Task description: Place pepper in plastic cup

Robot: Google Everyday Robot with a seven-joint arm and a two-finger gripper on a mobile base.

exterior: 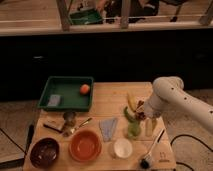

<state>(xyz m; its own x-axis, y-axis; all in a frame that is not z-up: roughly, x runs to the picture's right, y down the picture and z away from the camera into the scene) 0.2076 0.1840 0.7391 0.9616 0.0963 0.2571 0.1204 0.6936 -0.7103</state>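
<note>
the hand (140, 114) hangs just right of the pepper (128, 115), which stands above the plastic cup (133, 131), its lower end seemingly at the cup's mouth. whether the hand is clamped on the pepper i cannot tell. the curved pepper could catch the rim and tip the light cup, or slide off onto the surface (112, 95) toward the white cup (122, 148). the arm might also nudge the yellow fruit (131, 101) just behind. no brand, label or writing can be read.
</note>
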